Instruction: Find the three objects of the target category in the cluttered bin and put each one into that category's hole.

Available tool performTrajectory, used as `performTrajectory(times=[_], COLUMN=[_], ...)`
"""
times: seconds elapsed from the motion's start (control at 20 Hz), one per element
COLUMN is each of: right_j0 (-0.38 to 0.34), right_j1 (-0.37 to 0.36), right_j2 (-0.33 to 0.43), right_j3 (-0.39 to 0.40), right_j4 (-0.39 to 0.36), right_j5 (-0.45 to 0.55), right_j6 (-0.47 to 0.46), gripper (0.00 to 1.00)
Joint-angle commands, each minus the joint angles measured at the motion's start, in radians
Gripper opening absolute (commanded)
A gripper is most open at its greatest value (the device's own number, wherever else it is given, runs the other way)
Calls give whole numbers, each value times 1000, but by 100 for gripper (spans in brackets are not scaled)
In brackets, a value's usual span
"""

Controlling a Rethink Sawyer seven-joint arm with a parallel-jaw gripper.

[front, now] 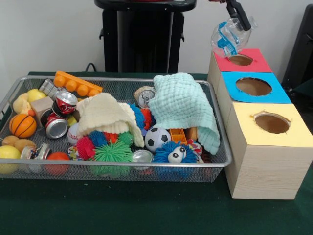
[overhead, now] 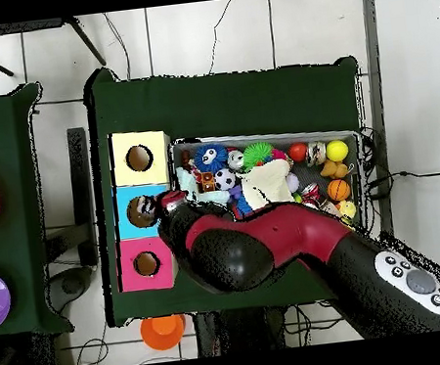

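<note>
My gripper [front: 238, 13] hangs at the top right, shut on a crushed clear plastic bottle [front: 228, 35] with a blue label. The bottle dangles just above the round hole in the blue-topped box, tilted to the left. Beside that box stand the red-topped box and the yellow-topped box [front: 272, 123], each with its own hole. The wire bin [front: 122, 79] holds crushed cans [front: 64, 103] [front: 145, 96], balls and toys. In the overhead view the gripper and the bottle show over the blue-topped box.
A mint cloth [front: 183, 105] and a cream cloth [front: 105, 115] cover part of the bin's contents. A soccer ball [front: 157, 138], a basketball [front: 22, 125], a green spiky ball [front: 113, 152] and an orange block [front: 77, 84] lie among the clutter. The three boxes stand right of the bin.
</note>
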Motion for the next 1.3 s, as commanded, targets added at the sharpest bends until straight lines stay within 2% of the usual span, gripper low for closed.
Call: performTrajectory(times=[0.05, 0.3, 0.45, 0.85, 1.3], right_j0=[22, 42, 67, 77, 91], right_j1=[54, 96, 114, 154, 170], right_j2=[-108, -148, -197, -237, -216], right_j3=[28, 19, 4, 2, 21], right_j4=[-40, -68, -92, -131, -146], right_j5=[-88, -133, -144, -177, -219], right_j6=[291, 272, 262, 243, 273], gripper=[0, 0, 0, 0, 0])
